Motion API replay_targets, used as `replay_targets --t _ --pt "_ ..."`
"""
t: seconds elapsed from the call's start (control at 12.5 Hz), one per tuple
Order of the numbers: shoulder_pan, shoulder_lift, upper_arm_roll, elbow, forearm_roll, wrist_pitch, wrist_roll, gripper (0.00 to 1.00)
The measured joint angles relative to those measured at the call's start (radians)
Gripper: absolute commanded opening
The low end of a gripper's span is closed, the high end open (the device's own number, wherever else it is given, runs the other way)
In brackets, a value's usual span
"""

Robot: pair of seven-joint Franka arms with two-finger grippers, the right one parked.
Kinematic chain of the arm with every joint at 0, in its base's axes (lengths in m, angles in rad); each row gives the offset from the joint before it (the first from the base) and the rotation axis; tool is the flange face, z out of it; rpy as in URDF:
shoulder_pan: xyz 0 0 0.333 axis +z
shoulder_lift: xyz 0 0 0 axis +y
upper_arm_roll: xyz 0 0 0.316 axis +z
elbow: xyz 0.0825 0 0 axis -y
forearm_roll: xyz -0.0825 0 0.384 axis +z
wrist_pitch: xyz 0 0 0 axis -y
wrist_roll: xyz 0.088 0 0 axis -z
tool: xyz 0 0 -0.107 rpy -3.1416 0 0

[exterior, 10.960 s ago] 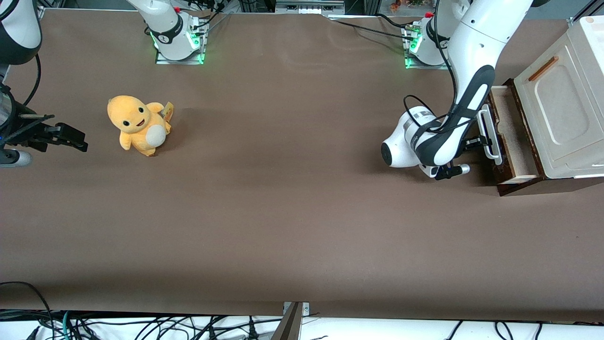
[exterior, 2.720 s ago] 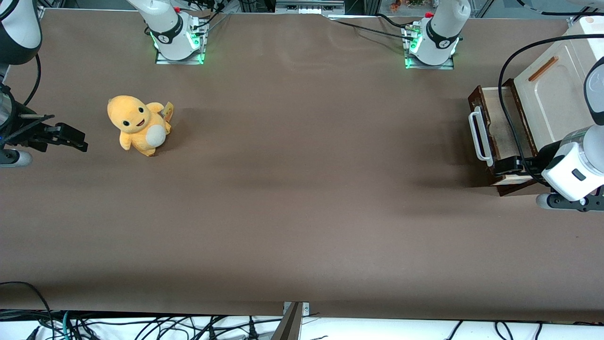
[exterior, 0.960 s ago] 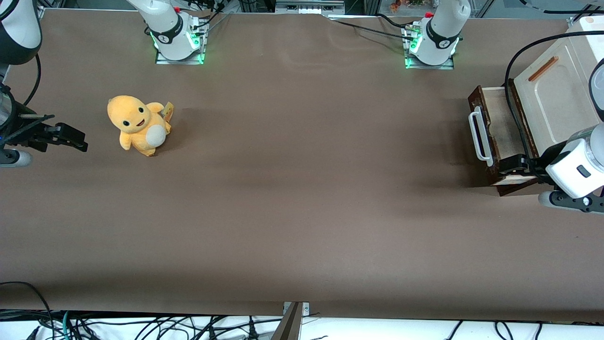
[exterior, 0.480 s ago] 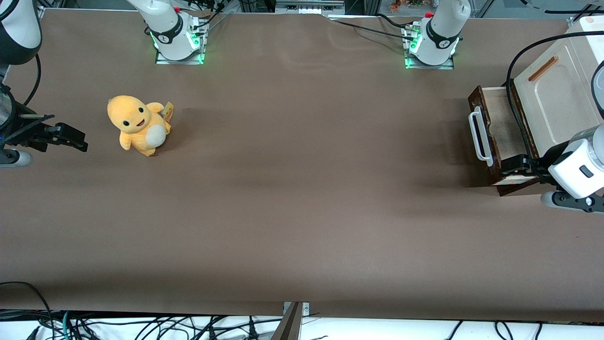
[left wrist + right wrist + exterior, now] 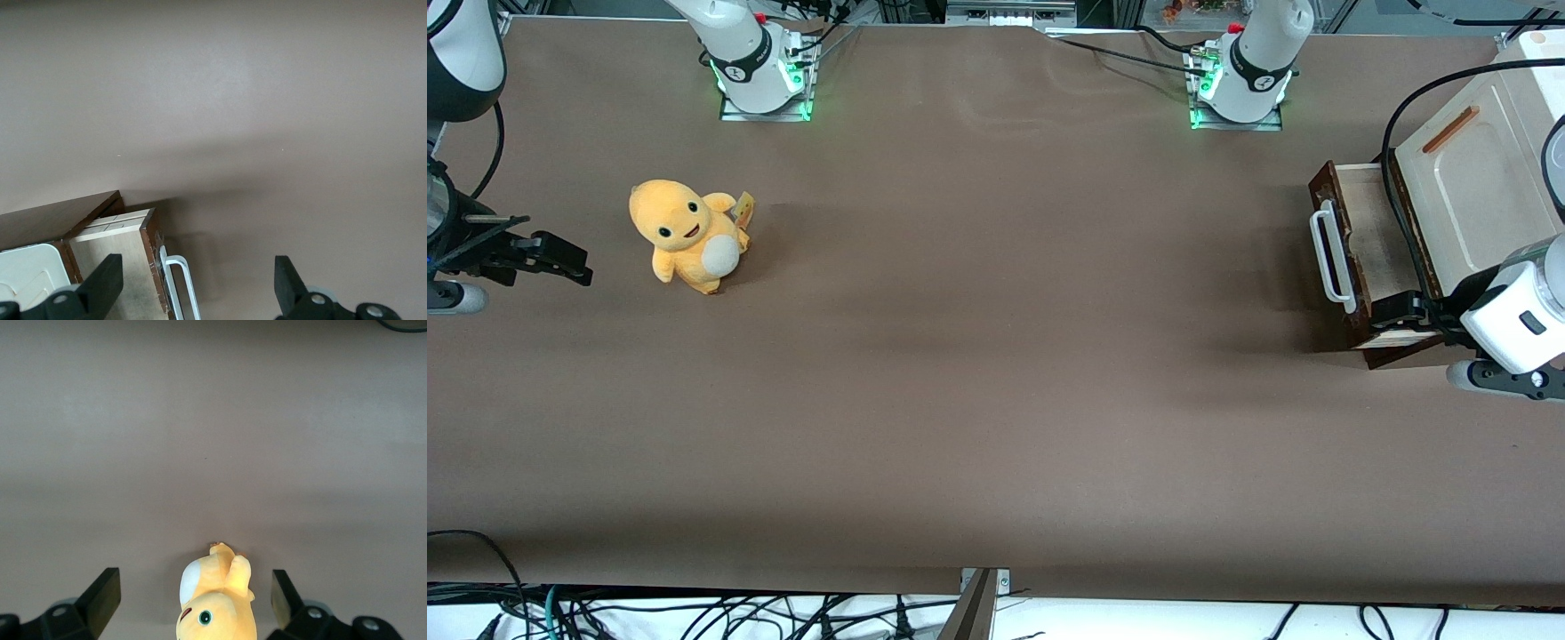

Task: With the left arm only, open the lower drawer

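Observation:
The lower drawer (image 5: 1374,240) stands pulled out of the cabinet, its pale wood inside showing. Its dark brown front (image 5: 1354,293) carries a long white bar handle (image 5: 1327,253). The left arm's white wrist (image 5: 1516,311) hangs at the working arm's end of the table. My gripper (image 5: 1392,309) hovers over the drawer's corner nearest the front camera, open and holding nothing. In the left wrist view the black fingers (image 5: 100,287) stand wide apart above the drawer's inside (image 5: 120,267) and the handle (image 5: 181,287), touching neither.
The cream cabinet panel (image 5: 1467,187) with a small orange-brown handle (image 5: 1449,129) rises above the drawer. A yellow plush toy (image 5: 685,236) sits toward the parked arm's end, also in the right wrist view (image 5: 217,600). A black cable (image 5: 1392,178) drapes over the drawer.
Eleven seconds ago the gripper was at the handle and the drawer less far out. Now the drawer is farther out and the arm is off it. Over the last second, hardly any motion.

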Motion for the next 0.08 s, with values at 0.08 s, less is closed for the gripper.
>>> replay_targets --t 0.08 --pt "0.0 0.0 0.0 0.0 0.0 0.0 0.0 1.0"
